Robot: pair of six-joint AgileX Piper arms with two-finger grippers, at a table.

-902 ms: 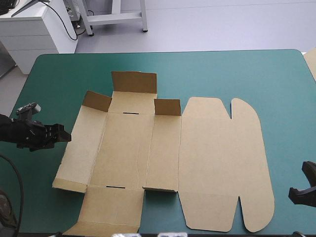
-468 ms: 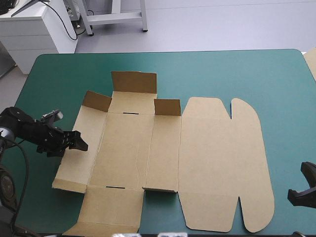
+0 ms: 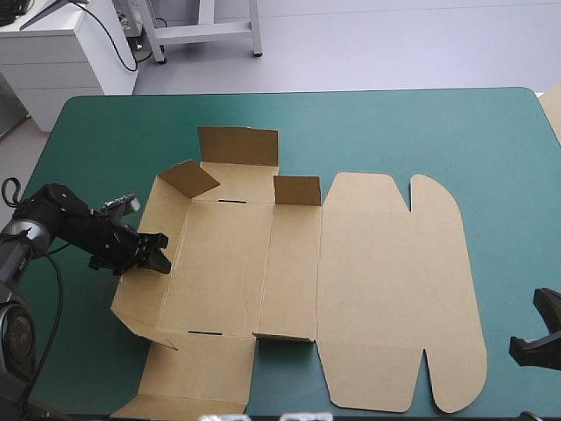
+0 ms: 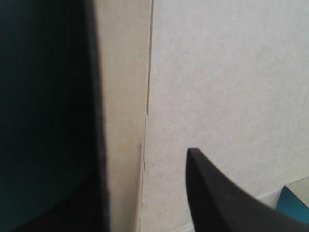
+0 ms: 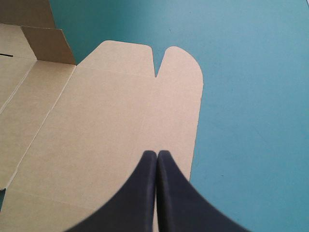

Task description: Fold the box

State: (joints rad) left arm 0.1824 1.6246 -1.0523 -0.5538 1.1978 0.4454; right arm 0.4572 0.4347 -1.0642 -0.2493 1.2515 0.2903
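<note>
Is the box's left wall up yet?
Partly: the box's left wall tilts off the teal-green cover beside the left gripper, not vertical.

left gripper (image 3: 159, 254) fingers apart; right gripper (image 5: 157, 153) fingers pressed together

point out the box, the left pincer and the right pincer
box (image 3: 386, 289), high view, on its flat lid panel
left pincer (image 3: 163, 254), high view, midway between its fingertips, at the box's left wall
right pincer (image 5: 157, 154), right wrist view, where its fingertips meet
</note>
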